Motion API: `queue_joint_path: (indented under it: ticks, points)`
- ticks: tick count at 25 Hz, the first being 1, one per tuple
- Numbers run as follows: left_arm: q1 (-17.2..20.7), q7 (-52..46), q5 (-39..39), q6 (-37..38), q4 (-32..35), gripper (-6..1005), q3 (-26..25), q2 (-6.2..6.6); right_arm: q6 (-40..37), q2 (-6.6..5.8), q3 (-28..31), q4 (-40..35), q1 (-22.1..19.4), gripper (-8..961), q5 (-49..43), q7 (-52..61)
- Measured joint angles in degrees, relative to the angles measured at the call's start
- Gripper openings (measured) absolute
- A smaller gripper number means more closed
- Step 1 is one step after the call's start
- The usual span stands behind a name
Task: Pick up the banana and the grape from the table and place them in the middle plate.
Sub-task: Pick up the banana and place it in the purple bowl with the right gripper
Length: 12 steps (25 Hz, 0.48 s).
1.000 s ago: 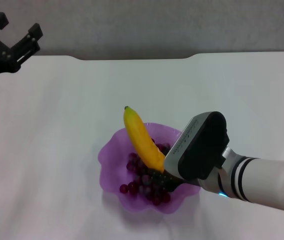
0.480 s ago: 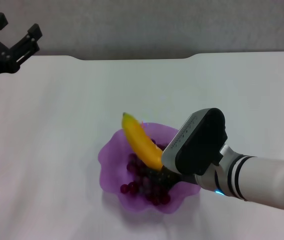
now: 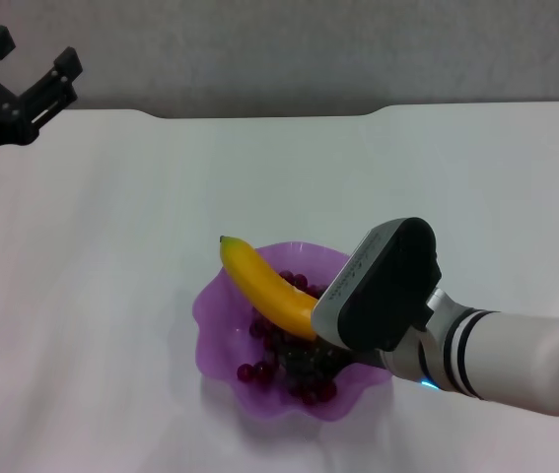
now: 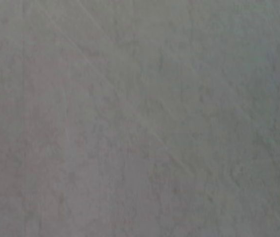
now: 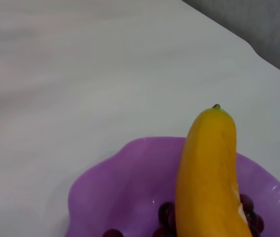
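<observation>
The banana (image 3: 264, 289) rests slanted in the purple middle plate (image 3: 210, 307), lying on the grape (image 3: 301, 372) bunch, with its green tip out over the plate's far-left rim. My right gripper (image 3: 343, 325) is at the banana's lower end, and its housing hides that end. In the right wrist view the banana (image 5: 206, 173) rises over the plate (image 5: 120, 173), with some of the grape (image 5: 167, 215) bunch beside it. The left gripper (image 3: 34, 51) is parked open at the far left corner, above the table (image 3: 111, 217).
The white tabletop spreads bare around the plate, ending in a notched rear edge (image 3: 269, 113) against a grey wall. My right forearm (image 3: 516, 360) reaches in from the right, low over the table. The left wrist view holds only a grey surface.
The banana has tipped down and to the left, from fairly upright to lying low across the plate. My right gripper has shifted slightly left. The left arm has not moved.
</observation>
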Motion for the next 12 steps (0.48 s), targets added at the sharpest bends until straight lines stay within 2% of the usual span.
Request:
queue_joint_path:
  ticks: [5,12]
  points:
    - [0.00,0.00,0.00,0.00,0.00,816,0.00,0.00,-0.42,-0.03,-0.19,1.09,0.05,884,-0.18,-0.02]
    - [0.08,0.00,0.05,0.00,-0.01,816,-0.09,0.04,-2.64,-0.21,-0.36,4.77,-0.46,884,-1.47,-0.03]
